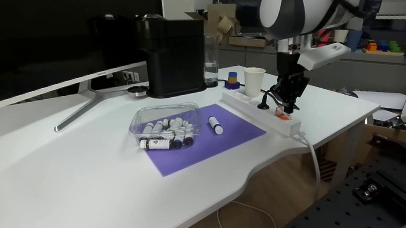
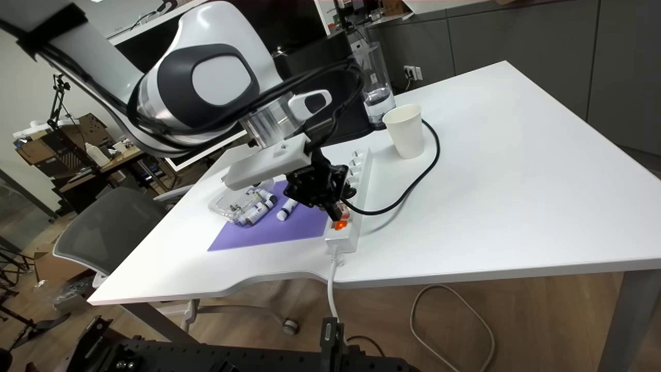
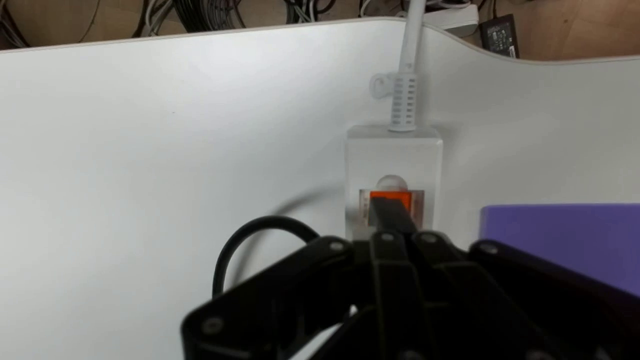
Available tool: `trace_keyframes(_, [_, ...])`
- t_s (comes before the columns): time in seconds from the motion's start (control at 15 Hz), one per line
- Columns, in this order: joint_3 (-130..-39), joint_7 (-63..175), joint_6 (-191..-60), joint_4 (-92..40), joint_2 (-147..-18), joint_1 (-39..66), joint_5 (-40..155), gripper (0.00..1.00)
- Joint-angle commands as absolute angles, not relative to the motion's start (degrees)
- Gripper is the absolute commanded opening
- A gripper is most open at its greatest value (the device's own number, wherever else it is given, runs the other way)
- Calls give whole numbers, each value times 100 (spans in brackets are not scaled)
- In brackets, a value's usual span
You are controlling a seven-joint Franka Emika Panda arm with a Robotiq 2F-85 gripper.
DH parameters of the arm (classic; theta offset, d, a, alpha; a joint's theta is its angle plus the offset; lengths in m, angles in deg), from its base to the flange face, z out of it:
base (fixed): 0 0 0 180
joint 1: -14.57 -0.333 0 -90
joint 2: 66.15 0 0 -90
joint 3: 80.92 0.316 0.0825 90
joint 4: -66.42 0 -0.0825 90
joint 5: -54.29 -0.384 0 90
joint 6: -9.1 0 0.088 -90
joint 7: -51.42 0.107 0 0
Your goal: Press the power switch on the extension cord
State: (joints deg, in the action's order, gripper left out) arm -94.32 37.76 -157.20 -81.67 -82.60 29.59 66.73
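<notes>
The gripper (image 3: 393, 216), fingers pressed together and holding nothing, stands over the orange power switch (image 2: 340, 225) at one end of the extension cord (image 3: 393, 159), where an off-centre push (contact is unclear) could skid off or slide the cord along the table (image 3: 150, 150).

The counter (image 1: 60, 195) is plain white, and the flat sheet (image 1: 211, 146) on it purple. The extension cord (image 1: 254, 112) is white, its power switch (image 2: 340, 226) bright orange. The end effector (image 3: 394, 220) is black, the arm (image 2: 222, 80) white with dark grey patches. The curving cable (image 3: 272, 222) and the tall appliance (image 1: 175, 54) are black, the cup (image 1: 254, 81) off-white. The loose vial (image 1: 213, 122) is white with a dark band.
</notes>
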Motion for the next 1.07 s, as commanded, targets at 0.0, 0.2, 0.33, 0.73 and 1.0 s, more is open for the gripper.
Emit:
trace_keyframes(0.0, [-9464, 3757, -15837, -8013, -8481, 2907, 6688, 0])
trace_keyframes(0.2, [-9446, 3731, -15889, -7946, -8616, 2886, 6691, 0])
trace_keyframes(0.33, [-9370, 3664, -15891, -7905, -8686, 2924, 6643, 0])
trace_keyframes(0.73, [-9185, 3506, -16001, -7931, -8741, 2981, 6588, 0])
trace_keyframes(1.0, [-9395, 3692, -15937, -7852, -8842, 2777, 6742, 0])
